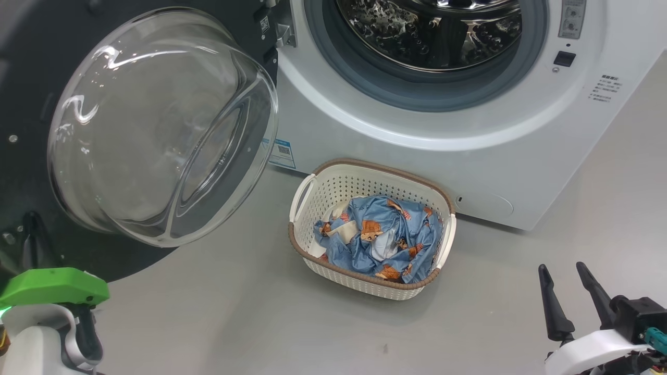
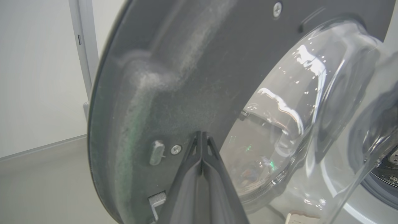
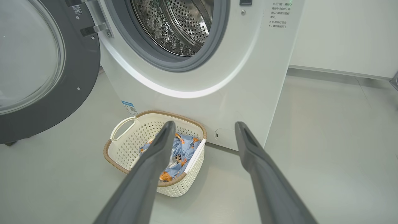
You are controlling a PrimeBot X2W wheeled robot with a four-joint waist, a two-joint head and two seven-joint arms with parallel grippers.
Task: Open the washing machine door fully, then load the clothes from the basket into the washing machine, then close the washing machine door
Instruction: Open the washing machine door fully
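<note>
Door-opening step is likely ending: left gripper point(image 2: 202, 134), fingers together, is pointing at door point(image 1: 161, 125), left of basket point(image 1: 375, 165). Right gripper point(image 1: 561, 268), fingers apart, is hovering right of basket; next move is probably reaching for clothes point(image 1: 380, 237).

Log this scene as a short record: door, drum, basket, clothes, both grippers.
washing machine door: swung open to the robot's left, inner side facing the robot
washing machine: opening uncovered
drum: no clothes in the visible part
basket: on the floor, in front of the washing machine
clothes: bunched in the basket
left gripper: fingers shut, tips at the door's dark inner face, contact unclear
right gripper: fingers open, empty, apart from the basket
</note>
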